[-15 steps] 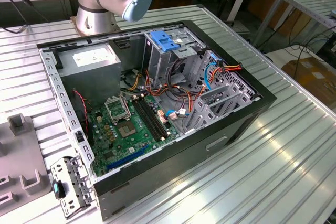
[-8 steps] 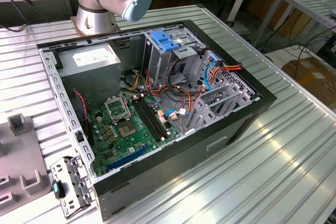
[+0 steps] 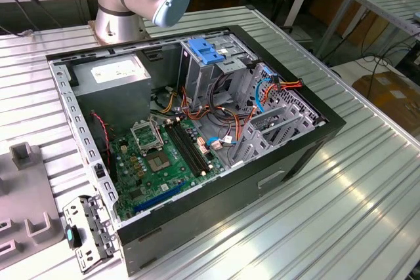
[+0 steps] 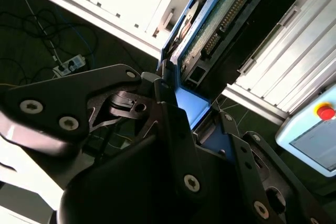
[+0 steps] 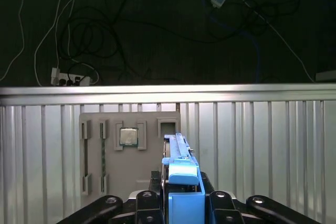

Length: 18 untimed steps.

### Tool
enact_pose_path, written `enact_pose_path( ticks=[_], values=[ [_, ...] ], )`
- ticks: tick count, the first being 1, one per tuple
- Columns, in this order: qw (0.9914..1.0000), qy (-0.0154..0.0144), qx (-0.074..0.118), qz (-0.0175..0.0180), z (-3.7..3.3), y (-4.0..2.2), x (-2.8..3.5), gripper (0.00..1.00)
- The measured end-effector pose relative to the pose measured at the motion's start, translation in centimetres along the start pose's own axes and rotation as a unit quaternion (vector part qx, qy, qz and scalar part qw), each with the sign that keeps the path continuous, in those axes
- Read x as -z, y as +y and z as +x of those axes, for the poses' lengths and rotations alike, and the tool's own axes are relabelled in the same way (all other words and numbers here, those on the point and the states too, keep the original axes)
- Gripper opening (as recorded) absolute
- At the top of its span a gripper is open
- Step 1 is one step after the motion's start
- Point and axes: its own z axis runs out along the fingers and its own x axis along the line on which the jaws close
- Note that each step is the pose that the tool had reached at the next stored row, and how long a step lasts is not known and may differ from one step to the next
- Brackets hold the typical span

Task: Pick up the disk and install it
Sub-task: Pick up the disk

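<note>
Ribbed metal table (image 5: 262,145) lies beneath the end effector (image 5: 181,190), clamped around the disk (image 5: 177,150).

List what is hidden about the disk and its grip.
- Disk label: edge-on in the first wrist view; circuit-board side faces the second wrist view.
- Its far end: cut by the second wrist view's edge.
- Its gripped end: behind the gripper in both wrist views.
- Drive cage interior: exterior view, under the blue latch plate.

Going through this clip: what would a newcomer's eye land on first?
The open computer case with its green motherboard stands out on the ribbed table in the exterior view. In both wrist views the hand is shut on the disk, its blue side rail bright; a grey tray lies behind it.
</note>
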Motion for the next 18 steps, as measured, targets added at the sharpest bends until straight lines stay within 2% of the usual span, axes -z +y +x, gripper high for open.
enact_pose_path(
  ticks=[18],
  values=[
    [1.0,0.0,0.0,0.0,-0.06,0.04,2.31,0.37]
  ],
)
